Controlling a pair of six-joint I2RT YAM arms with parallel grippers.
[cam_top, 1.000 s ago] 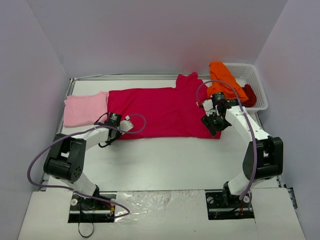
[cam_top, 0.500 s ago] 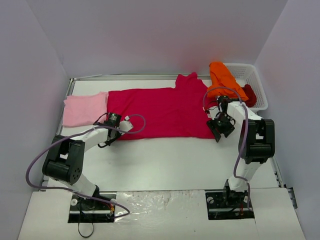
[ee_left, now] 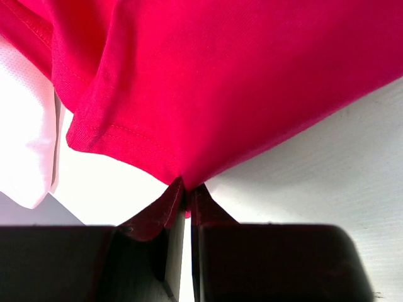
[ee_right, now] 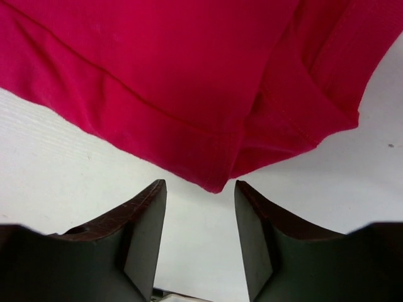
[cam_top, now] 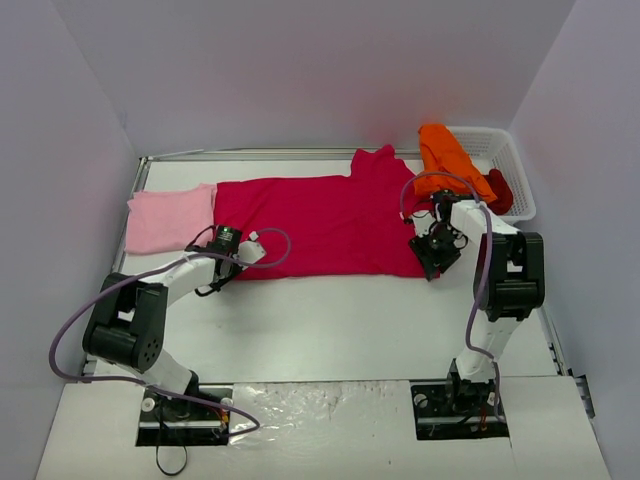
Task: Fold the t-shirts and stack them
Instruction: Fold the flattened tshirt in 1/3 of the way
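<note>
crimson t-shirt (cam_top: pixel 320 225) corner is clamped in left gripper (ee_left: pixel 187 195); right gripper (ee_right: pixel 200 233) is held open at the other, likely for folding.

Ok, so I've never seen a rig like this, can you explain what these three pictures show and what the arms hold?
Two white robot arms are bolted to a table. One picture looks down from above; the other two come from cameras on each wrist. A large crimson t-shirt lies spread flat, a pale pink shirt beside it. An orange shirt drapes over a white basket, a dark red shirt inside it. The left gripper pinches the crimson hem; the right gripper is open at the other corner.
</note>
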